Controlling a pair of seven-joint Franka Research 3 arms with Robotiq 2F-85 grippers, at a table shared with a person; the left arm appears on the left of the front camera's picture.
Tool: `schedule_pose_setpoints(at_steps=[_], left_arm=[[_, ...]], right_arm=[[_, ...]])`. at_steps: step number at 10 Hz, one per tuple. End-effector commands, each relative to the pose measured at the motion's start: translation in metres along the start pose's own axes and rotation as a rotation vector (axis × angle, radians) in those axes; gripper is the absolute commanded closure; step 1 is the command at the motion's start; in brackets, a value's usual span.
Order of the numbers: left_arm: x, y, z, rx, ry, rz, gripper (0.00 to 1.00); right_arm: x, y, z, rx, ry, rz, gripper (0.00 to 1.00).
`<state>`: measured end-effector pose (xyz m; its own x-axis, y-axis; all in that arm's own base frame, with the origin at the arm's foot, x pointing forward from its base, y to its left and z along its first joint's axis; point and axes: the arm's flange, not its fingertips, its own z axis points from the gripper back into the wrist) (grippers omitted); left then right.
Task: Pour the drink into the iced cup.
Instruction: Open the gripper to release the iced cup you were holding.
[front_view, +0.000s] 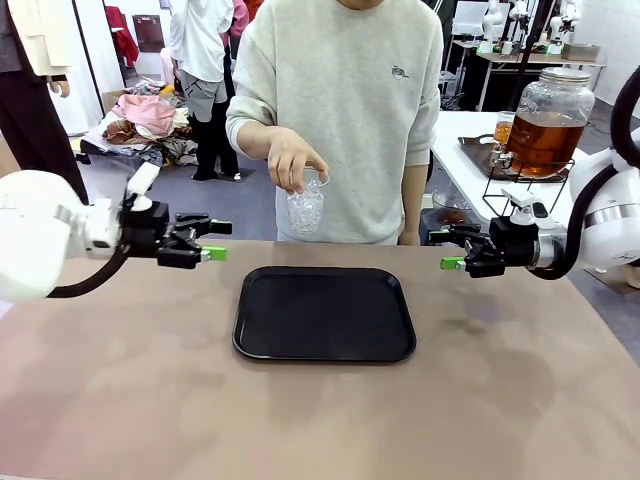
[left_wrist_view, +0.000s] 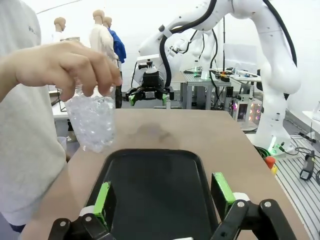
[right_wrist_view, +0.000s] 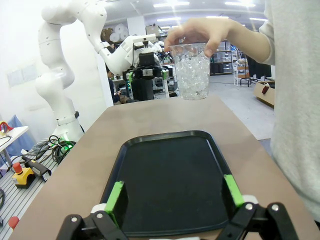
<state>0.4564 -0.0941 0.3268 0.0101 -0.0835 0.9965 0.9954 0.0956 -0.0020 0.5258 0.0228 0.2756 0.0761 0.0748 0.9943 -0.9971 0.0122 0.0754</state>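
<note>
Over the far edge of the black tray (front_view: 325, 312), a person's hand (front_view: 292, 160) holds the iced cup (front_view: 306, 205) by its rim; it is clear plastic, full of ice, and in the air. The cup (left_wrist_view: 92, 122) hangs at the tray's (left_wrist_view: 155, 190) left corner in the left wrist view, and the cup (right_wrist_view: 192, 70) is above the tray (right_wrist_view: 172, 180) in the right wrist view. Amber-brown drink (front_view: 545, 140) fills a big lidded glass jar at the back right. My left gripper (front_view: 217, 240) (left_wrist_view: 162, 197) and right gripper (front_view: 446, 248) (right_wrist_view: 175, 197) hover open and empty on either side of the tray.
The jar stands on a wire stand (front_view: 530, 190) on a white side table (front_view: 465, 150), with a small glass of amber liquid (front_view: 503, 127) beside it. Bare brown tabletop (front_view: 150, 400) surrounds the tray. The person stands at the far edge.
</note>
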Motion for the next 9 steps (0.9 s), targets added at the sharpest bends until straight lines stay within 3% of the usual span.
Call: schedule_pose_setpoints(at_steps=[1, 4, 9], left_arm=[[-0.001, -0.025, 0.008, 0.001, -0.005, -0.021, 0.0], [-0.007, -0.047, 0.01, -0.032, -0.032, -0.038, 0.0], [-0.011, -0.045, 0.007, -0.026, -0.017, -0.007, 0.0]], right_arm=[[0.003, -0.002, -0.001, 0.002, 0.001, 0.008, 0.0], [0.003, -0.002, -0.001, 0.002, 0.001, 0.008, 0.0], [0.003, -0.002, -0.001, 0.002, 0.001, 0.008, 0.0]])
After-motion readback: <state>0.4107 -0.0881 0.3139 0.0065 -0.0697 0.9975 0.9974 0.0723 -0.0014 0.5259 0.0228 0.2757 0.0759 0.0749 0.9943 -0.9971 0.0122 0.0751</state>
